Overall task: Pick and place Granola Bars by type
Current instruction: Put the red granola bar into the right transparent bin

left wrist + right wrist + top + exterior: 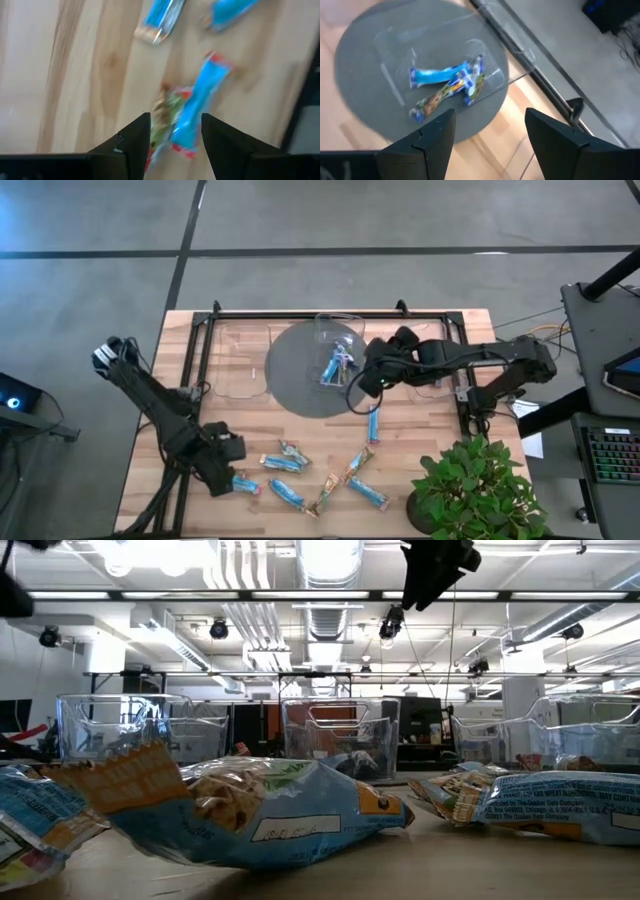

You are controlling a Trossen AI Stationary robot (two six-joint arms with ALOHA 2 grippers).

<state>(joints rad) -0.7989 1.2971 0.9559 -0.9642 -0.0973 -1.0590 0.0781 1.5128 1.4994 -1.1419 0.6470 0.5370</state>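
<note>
Several granola bars lie flat on the near part of the wooden table [420, 430], most blue [286, 494], a few tan-green [323, 495]. My left gripper [237, 478] [175, 120] is open over a blue bar with a red end [197, 100] [246, 485]; its fingers are still well above that bar. My right gripper [358, 383] [490, 120] is open and empty, held above the clear middle bin [340, 330]. That bin stands on a grey round mat [365, 75] and holds a few bars [447, 85].
Clear bins stand to the left [240, 360] and right [440, 345] of the middle bin, inside a black frame [330, 313]. A potted plant [470, 485] stands at the table's near right corner. One blue bar [374, 425] lies alone near the mat. Bare wood lies left of the bars.
</note>
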